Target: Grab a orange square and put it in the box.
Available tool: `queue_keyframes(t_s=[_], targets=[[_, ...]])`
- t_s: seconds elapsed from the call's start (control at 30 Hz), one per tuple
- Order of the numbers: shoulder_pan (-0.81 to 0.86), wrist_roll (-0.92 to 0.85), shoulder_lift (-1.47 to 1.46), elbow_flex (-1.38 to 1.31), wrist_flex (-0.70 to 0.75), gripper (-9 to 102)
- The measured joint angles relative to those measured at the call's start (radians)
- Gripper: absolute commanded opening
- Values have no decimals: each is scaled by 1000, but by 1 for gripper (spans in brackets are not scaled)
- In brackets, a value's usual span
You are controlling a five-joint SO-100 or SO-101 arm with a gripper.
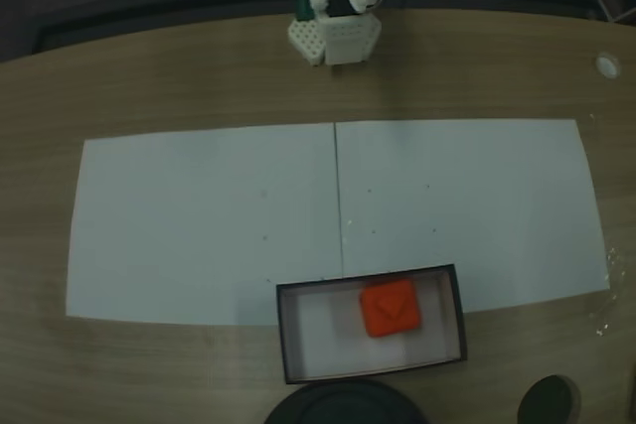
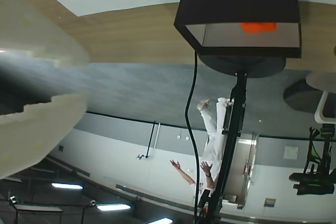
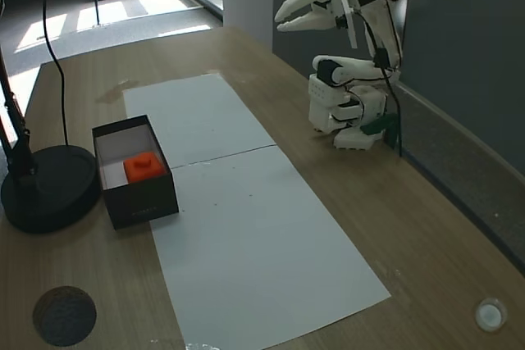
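The orange square (image 1: 390, 309) lies inside the box (image 1: 281, 330), toward its right half in this fixed view. The box is a shallow black-walled tray with a white floor, at the near edge of the white paper. From the side, the orange square (image 3: 143, 167) rests on the floor of the box (image 3: 139, 202). My gripper (image 3: 279, 20) is raised high above the arm's base, far from the box. It is narrowly open and holds nothing. In the wrist view, the gripper (image 2: 84, 80) shows at the left, with the box (image 2: 236, 3) and the orange square (image 2: 258, 27) far off.
Two white paper sheets (image 1: 199, 225) cover the wooden table. A black round stand base (image 3: 45, 190) with a pole and cable sits beside the box. A dark round object (image 3: 64, 315) and a small white cap (image 3: 490, 314) lie near the table edges. A person (image 2: 212, 145) stands in the background.
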Motion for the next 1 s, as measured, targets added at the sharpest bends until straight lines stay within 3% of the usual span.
queue_keyframes(t_s=[0.3,0.57,0.87,1.0], targets=[[17,0,51,201,-132,3],[206,0,49,592,-448,3],[152,0,49,917,-448,3],[156,0,49,919,-321,3]])
